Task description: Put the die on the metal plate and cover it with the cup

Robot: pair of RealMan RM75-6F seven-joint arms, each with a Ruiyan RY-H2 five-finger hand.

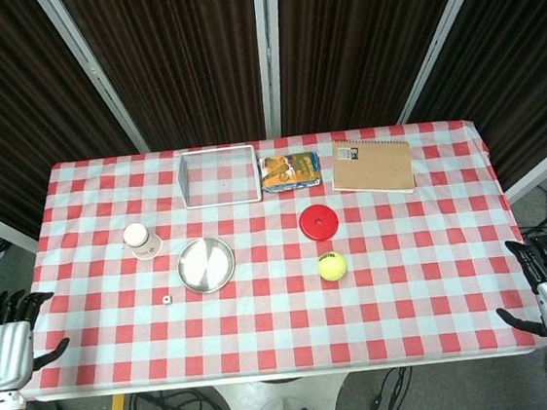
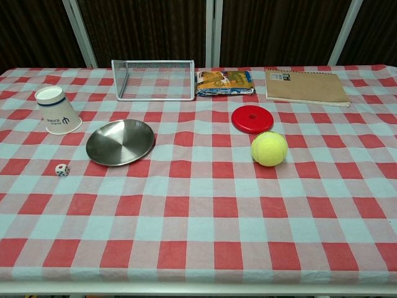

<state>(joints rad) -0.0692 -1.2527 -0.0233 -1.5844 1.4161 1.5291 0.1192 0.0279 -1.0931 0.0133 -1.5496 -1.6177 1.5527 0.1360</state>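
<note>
Metal plate [image 2: 120,142] lies bare; die [image 2: 62,169] pips too small to read.

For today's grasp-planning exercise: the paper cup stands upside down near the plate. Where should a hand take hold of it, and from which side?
Grip the cup round its tapered side wall, near the narrow closed base on top, coming from above. It already stands mouth down, so no flip is needed to cover the die. The left hand is nearer and open. The plate lies to the cup's right, so approach from the left.
</note>
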